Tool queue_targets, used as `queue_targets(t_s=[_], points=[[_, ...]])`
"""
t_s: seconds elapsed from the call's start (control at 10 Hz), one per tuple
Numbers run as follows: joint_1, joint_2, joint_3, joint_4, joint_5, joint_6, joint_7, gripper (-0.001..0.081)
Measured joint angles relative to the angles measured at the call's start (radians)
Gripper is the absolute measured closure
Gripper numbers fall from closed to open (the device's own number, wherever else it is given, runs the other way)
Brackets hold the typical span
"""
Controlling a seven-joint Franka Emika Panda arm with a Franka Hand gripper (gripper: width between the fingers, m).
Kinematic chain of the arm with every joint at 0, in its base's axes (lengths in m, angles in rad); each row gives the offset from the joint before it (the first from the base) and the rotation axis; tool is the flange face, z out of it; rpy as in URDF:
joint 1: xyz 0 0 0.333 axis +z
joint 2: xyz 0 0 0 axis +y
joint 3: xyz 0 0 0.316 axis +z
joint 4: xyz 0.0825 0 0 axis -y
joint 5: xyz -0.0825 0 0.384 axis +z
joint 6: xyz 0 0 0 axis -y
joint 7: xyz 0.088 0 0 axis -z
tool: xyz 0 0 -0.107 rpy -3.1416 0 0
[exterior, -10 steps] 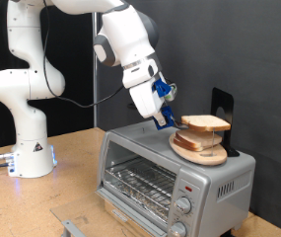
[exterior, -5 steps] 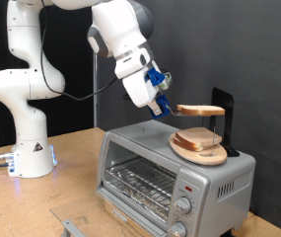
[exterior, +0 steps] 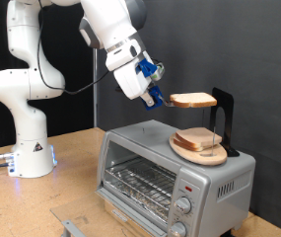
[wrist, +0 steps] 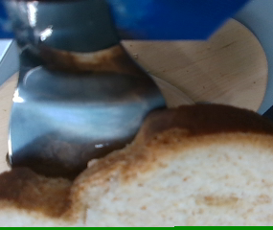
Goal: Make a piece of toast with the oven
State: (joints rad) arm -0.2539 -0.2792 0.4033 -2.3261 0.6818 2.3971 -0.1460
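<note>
The gripper (exterior: 161,98) had hold of a spatula carrying the toast (exterior: 193,100), held level in the air above the plate (exterior: 195,153) of slices on the oven (exterior: 160,173).

A glossy white jointed arm (exterior: 27,69) is seen at the frame's left, with a black cable, a blue-lit base and blue-tipped gripper (exterior: 152,91).

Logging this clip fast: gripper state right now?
Gripper: closed on a spatula carrying the piece of toast, held in the air above the plate on the oven.
</note>
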Motion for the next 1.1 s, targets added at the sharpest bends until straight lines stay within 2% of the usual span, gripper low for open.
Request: queue_targets(t_s=[0.2,0.4,0.6,0.8,1.1], points=[[0.000,-0.017,-0.025,-0.023,0.055,-0.013,-0.053,0.0403],[-0.005,-0.065,-0.075,-0.065,0.084,-0.050,-0.073,0.0403],[-0.015,-0.116,-0.132,-0.111,0.085,-0.104,-0.092,0.0403],[-0.024,-0.166,-0.186,-0.161,0.082,-0.133,-0.154,0.0403],[-0.038,-0.227,-0.233,-0.228,0.068,-0.152,-0.214,0.0403]])
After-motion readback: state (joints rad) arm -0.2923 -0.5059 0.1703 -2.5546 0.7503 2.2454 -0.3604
